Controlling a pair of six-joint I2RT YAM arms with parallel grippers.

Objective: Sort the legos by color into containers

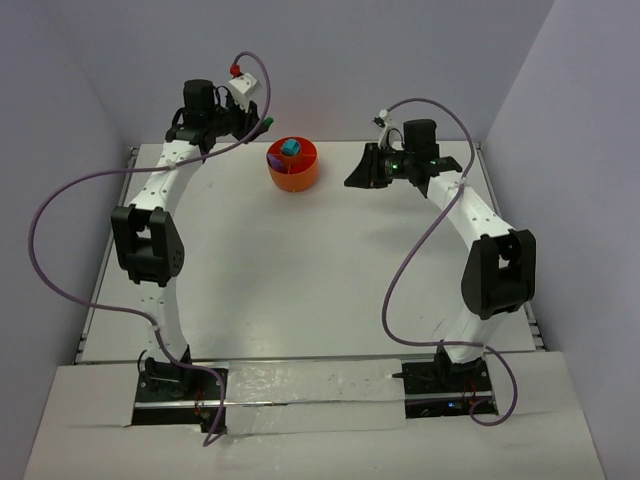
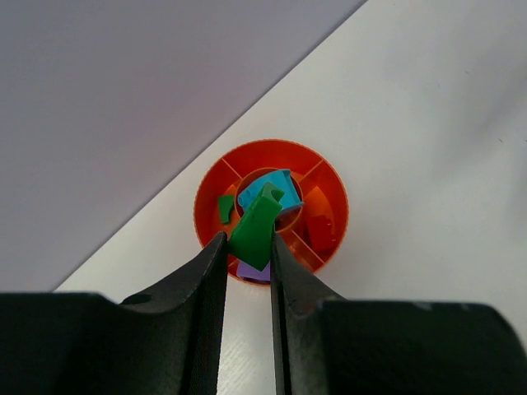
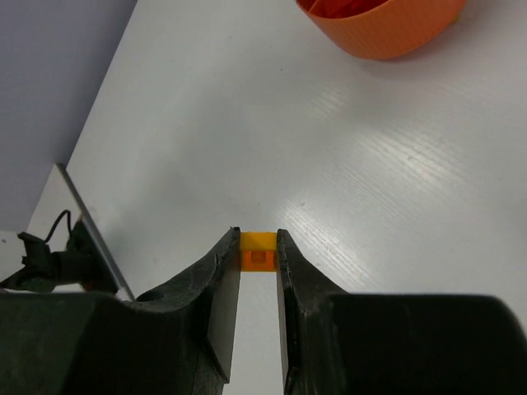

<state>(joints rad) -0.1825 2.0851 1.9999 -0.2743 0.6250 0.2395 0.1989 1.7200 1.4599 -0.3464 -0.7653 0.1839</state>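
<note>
green lego [image 2: 255, 226] pinched between the left gripper's [image 2: 247, 240] nearly closed jaws, raised over the orange tub [image 2: 272, 147]; right gripper [image 3: 258, 239] clamps an orange-yellow lego [image 3: 258, 253], right of the tub.

Table [image 1: 300, 280]: white, flat, matte top. Resting directly on it: one round, low orange tub [image 1: 293, 179], near the far edge, roughly midway across. Left arm base [image 1: 178, 386] and right arm base [image 1: 447, 384] fixed at the near edge.

Orange tub [image 3: 387, 29]: cut by top edge, beyond right fingers [image 3: 224, 280]. Purple brick [image 2: 257, 274]: mostly hidden behind green brick [image 2: 255, 230] between left fingers [image 2: 212, 271].
</note>
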